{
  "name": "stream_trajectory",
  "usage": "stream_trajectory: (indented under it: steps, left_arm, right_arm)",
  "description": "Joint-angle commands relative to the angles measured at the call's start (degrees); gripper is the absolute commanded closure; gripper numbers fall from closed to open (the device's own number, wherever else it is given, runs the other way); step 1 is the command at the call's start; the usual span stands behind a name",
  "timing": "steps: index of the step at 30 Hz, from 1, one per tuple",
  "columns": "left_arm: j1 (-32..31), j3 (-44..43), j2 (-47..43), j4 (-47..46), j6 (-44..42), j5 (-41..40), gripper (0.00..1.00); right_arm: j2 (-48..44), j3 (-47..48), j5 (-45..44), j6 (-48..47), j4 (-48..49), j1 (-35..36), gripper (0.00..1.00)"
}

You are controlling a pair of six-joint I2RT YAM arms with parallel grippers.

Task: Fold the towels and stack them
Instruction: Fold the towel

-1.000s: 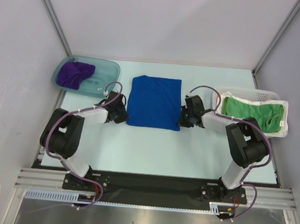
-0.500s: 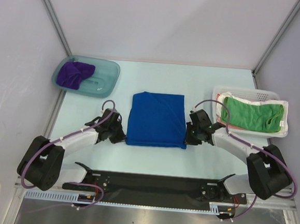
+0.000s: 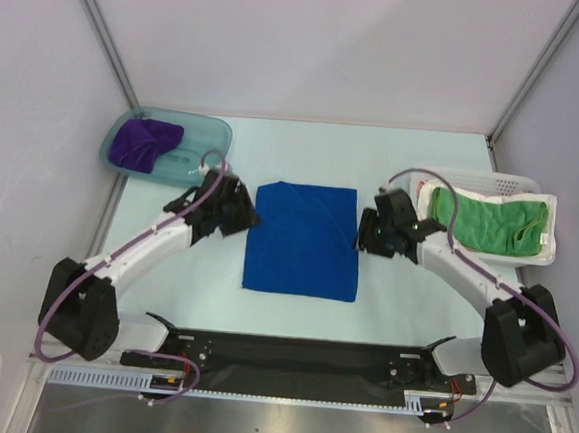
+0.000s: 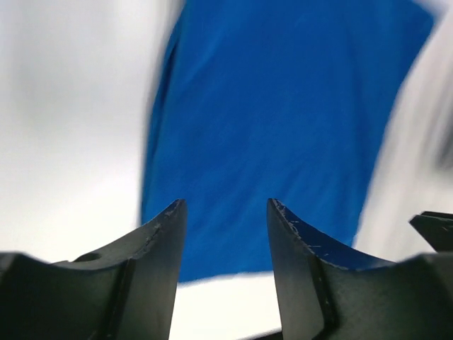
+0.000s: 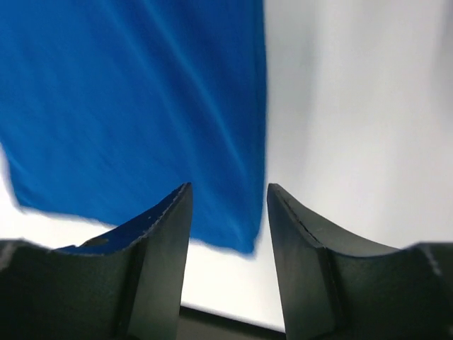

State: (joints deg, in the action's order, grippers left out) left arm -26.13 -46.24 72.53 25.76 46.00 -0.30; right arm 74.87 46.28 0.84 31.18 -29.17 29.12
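Observation:
The royal blue towel (image 3: 303,240) lies flat as a rectangle in the middle of the table. My left gripper (image 3: 244,213) hangs open just off its far left corner, and my right gripper (image 3: 366,233) hangs open beside its far right edge. In the left wrist view the blue towel (image 4: 283,106) lies below the open left gripper (image 4: 226,205), which holds nothing. The right wrist view shows the blue towel (image 5: 141,106) under the empty, open right gripper (image 5: 230,188). The dark purple towel (image 3: 143,143) lies bunched in the tub. The green towel (image 3: 490,220) lies in the basket.
A translucent teal tub (image 3: 202,150) stands at the back left. A white slotted basket (image 3: 478,178) stands at the right edge of the table. Grey walls close in the back and both sides.
Both grippers, shut on the blue towel's sides, dragged it towards the near edge. They have since let go, opened and moved back towards the towel's far end.

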Motion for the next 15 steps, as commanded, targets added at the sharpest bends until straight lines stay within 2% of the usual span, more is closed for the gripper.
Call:
stream_trajectory:
  steps: [1,3,4,9,15]
  left_arm:
    - [1.78,-10.69,7.06,-2.37,-3.45,-6.2,0.46]
    - [2.31,-16.67,11.03,-2.47,-4.16,-10.4,0.46]
    - [3.27,-18.52,12.97,-3.25,-5.38,-10.78,0.51]
    - [5.65,-30.74,27.89,-2.21,-10.57,-13.5,0.57]
    - [7.5,-36.55,37.75,-4.49,-13.13,-8.94,0.56]
  right_arm:
    - [6.23,11.0,-4.35,-2.61,7.19,-3.1,0.49]
    - [12.21,14.87,-5.93,-3.14,10.17,-5.56,0.5]
    - [14.23,18.02,-6.29,-3.23,11.31,-6.27,0.5]
    - [29.51,27.36,-6.82,-4.37,15.98,-9.96,0.53]
    - [39.46,34.13,-1.98,-3.76,17.83,-10.84,0.54]
